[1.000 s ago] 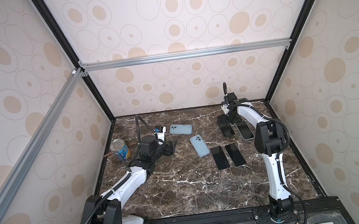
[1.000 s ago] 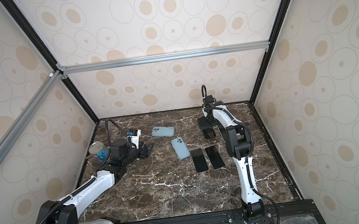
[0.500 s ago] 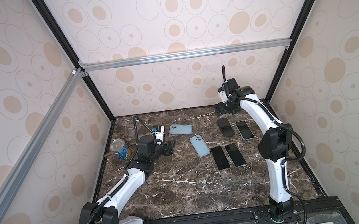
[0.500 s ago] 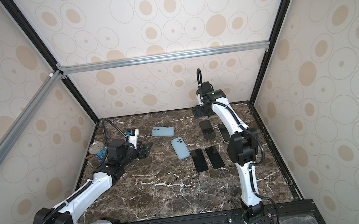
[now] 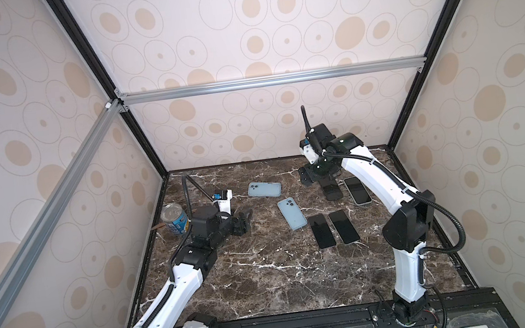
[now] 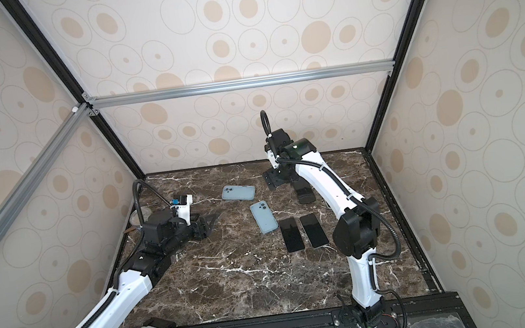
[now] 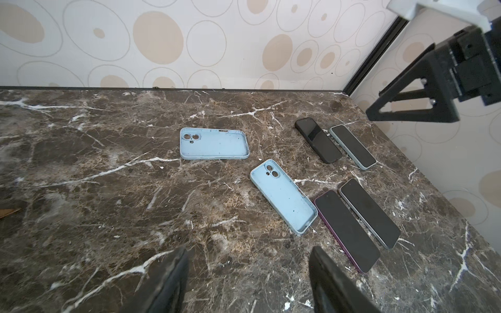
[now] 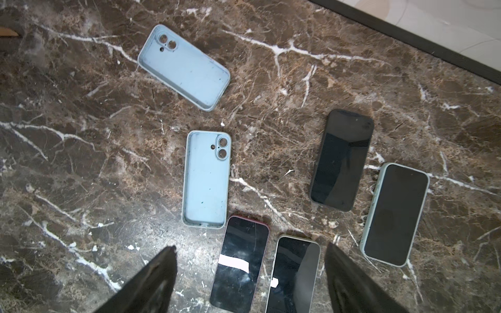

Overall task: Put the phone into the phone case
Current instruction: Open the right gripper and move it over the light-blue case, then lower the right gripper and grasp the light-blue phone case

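Two empty light-blue phone cases lie open side up on the marble table: one further back, one nearer the middle. Beside the nearer case lie two dark phones screen up, a maroon-edged one and a pale-edged one. My right gripper hangs open above the table at the back, holding nothing. My left gripper is open and empty, high over bare marble left of the cases.
A black phone and a phone in a pale green case lie at the back right, near the right arm. A tin can stands at the left wall. Walls enclose the table on three sides.
My right gripper has lifted off the back-right phones, leaving them on the table, and swung slightly left, its jaws narrowing a little. The left arm has drawn back a little toward the front left, its gripper rising slightly.
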Motion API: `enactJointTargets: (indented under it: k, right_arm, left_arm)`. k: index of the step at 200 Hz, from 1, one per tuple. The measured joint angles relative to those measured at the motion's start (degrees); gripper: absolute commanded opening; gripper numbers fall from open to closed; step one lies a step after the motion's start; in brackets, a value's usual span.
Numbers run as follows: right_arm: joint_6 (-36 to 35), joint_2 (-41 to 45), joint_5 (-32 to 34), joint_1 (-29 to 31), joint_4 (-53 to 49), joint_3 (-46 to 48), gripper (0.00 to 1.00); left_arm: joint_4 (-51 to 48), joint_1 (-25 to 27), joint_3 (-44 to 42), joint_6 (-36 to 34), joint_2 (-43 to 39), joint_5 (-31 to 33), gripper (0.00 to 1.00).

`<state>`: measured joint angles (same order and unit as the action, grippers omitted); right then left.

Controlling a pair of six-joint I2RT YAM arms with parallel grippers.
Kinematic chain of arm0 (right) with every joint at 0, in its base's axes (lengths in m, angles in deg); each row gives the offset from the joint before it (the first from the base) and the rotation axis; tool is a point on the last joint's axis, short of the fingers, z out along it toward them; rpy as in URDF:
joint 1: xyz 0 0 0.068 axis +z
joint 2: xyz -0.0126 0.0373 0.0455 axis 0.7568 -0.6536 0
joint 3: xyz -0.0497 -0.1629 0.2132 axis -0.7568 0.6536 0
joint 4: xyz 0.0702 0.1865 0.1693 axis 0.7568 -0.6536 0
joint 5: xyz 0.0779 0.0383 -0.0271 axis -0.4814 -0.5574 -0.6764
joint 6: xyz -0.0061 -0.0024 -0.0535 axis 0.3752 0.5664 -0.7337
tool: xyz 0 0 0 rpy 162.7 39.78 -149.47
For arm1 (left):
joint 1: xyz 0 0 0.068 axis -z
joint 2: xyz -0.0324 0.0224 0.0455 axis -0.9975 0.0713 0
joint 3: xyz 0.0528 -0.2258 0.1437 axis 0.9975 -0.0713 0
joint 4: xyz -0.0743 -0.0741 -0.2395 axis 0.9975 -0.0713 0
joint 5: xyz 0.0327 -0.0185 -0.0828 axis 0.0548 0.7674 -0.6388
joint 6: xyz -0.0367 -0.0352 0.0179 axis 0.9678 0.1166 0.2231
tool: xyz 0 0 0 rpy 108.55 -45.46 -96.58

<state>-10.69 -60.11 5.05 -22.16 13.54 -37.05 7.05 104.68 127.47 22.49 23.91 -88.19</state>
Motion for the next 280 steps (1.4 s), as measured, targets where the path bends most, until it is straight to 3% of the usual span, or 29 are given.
enactJointTargets:
  k: [67,165,280]
  right_arm:
    - [5.64,-2.54,-2.71,6.88,5.53,3.80,0.71]
    - [14.99,-12.87,-6.23,7.41,17.57,5.18,0.72]
    - [18.25,-26.32,-10.23,7.41,18.10,-4.11,0.70]
  left_arm:
    - [-3.56,0.00,-6.73,-0.15,-7.32,2.43,0.72]
    - [-5.73,0.00,-7.28,-1.18,-9.90,6.67,0.74]
    - [-5.77,0.00,-7.56,-1.31,-10.32,6.97,0.74]
